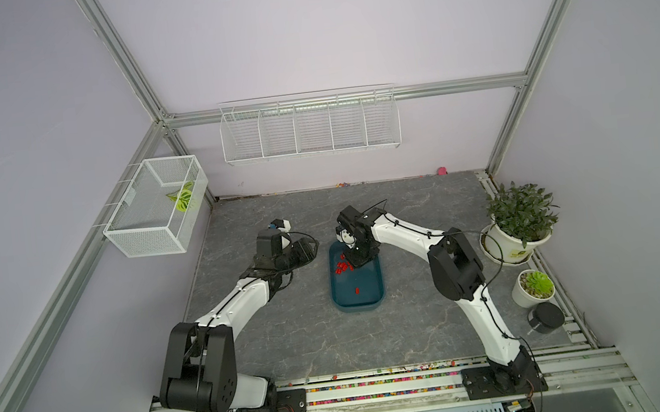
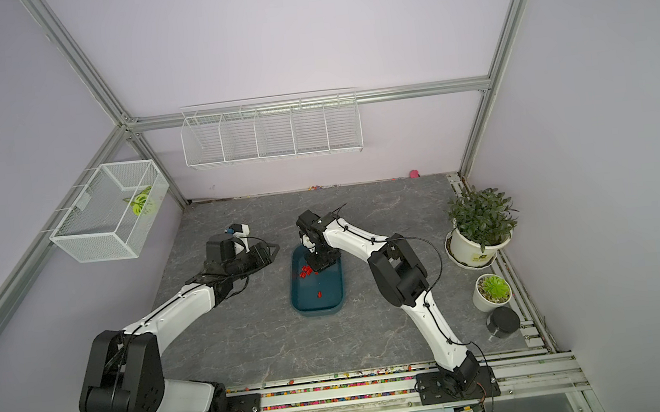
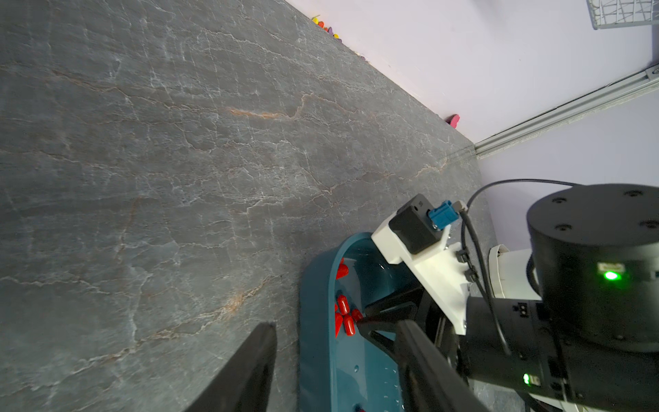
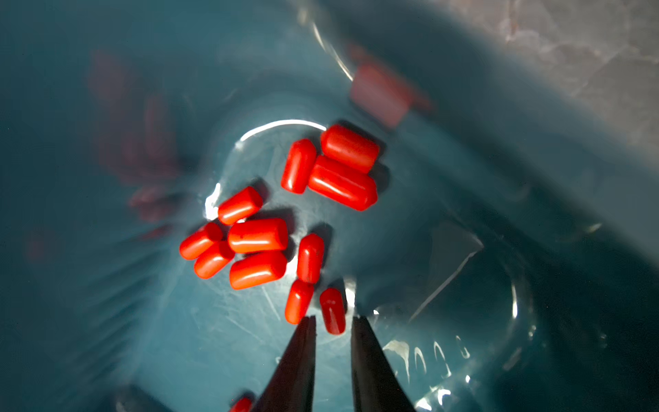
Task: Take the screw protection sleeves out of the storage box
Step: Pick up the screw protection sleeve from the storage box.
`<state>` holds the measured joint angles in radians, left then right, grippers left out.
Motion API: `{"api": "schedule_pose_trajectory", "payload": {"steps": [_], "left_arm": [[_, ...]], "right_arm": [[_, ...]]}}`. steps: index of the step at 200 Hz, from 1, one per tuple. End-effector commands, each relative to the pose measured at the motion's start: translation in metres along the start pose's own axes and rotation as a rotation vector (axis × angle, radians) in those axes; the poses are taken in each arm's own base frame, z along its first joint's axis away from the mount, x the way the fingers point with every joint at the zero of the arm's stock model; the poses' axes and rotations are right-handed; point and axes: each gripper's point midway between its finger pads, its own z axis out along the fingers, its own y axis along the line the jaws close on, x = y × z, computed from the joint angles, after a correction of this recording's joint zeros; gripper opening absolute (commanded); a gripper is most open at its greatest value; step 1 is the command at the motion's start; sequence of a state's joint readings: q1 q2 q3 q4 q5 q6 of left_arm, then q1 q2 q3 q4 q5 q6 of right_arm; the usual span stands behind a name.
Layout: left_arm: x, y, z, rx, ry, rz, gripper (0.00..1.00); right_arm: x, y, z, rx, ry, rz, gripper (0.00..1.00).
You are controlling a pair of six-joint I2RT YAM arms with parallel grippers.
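The storage box (image 1: 359, 306) (image 2: 318, 310) is a dark teal tub in the middle of the table. Several red screw protection sleeves (image 1: 342, 266) (image 2: 306, 271) (image 4: 256, 235) lie clustered at its far end, and a lone sleeve (image 1: 357, 290) rests nearer the front. My right gripper (image 1: 352, 262) (image 4: 333, 319) reaches down into the box. Its jaws stand narrowly open with the end of one sleeve (image 4: 332, 310) between the tips. My left gripper (image 1: 311, 245) (image 3: 335, 324) hovers open at the box's far left corner. The box rim (image 3: 313, 321) shows between its fingers, untouched.
Two potted plants (image 1: 519, 216) (image 1: 537, 285) and a black cylinder (image 1: 545, 317) stand along the right edge. White wire baskets (image 1: 310, 129) (image 1: 157, 208) hang on the back and left walls. Coloured beads (image 1: 380, 382) fill the front rail.
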<state>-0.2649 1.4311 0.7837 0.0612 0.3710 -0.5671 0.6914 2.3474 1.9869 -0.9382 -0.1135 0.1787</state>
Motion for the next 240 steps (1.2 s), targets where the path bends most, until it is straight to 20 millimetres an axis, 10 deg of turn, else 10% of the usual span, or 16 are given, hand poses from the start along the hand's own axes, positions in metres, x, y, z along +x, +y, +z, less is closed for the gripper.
{"api": "schedule_pose_trajectory", "payload": {"steps": [1, 121, 240], "left_arm": [[-0.004, -0.006, 0.002, 0.011, 0.006, 0.008, 0.60], [-0.004, -0.007, 0.001, 0.014, 0.003, 0.010, 0.59], [-0.004, -0.006, 0.002, 0.012, 0.004, 0.008, 0.59]], "right_arm": [[0.004, 0.000, 0.006, -0.008, 0.034, 0.005, 0.23], [0.004, 0.000, 0.007, -0.008, 0.045, 0.008, 0.14], [-0.003, 0.002, -0.041, -0.015, -0.060, 0.007, 0.08]]}}
